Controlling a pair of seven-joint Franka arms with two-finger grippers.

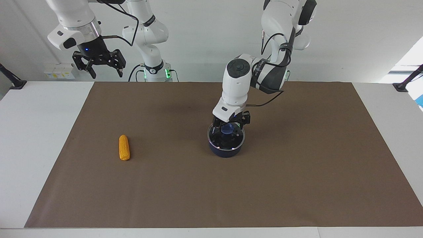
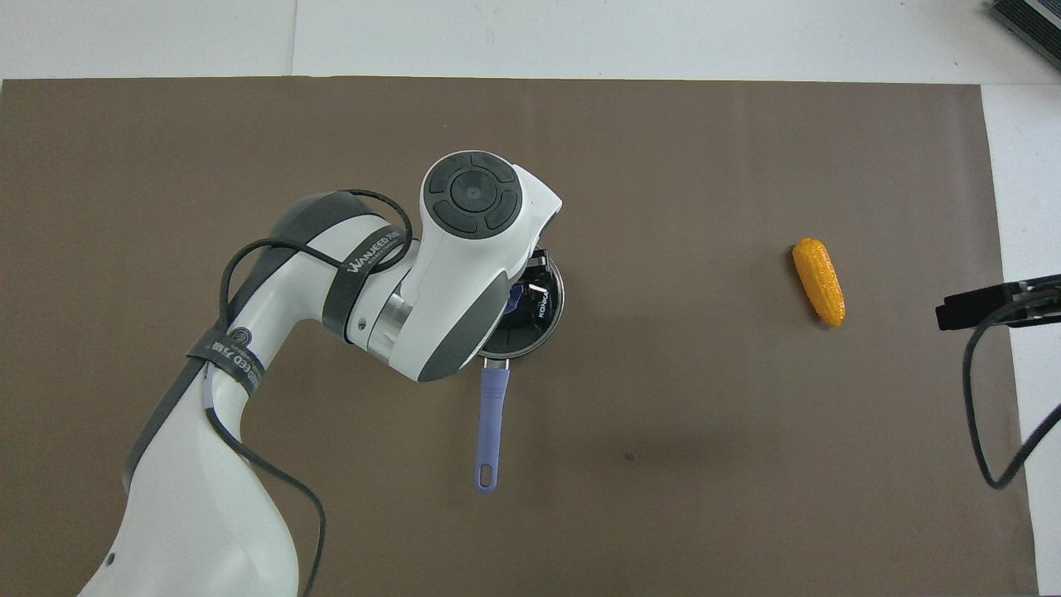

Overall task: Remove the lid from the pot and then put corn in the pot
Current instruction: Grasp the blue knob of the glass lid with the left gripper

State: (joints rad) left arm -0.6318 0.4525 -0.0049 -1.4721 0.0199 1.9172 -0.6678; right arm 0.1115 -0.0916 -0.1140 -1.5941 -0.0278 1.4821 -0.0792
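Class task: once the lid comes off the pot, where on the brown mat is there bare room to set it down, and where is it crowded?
Bare mat lies between the pot and the corn, and from the pot toward the left arm's end of the mat. It is crowded at the pot itself: the left gripper is at the lid, and the pot's handle points toward the robots. The right gripper waits open.

Table: a white table [image 1: 39, 132] carried a big brown mat [image 1: 297, 172].
Pot: the dark blue pot [image 1: 226, 150] sat mid-mat, its handle [image 2: 492, 427] pointing toward the robots.
Corn: the yellow corn [image 1: 124, 147] lay flat, well apart, toward the right arm's end.
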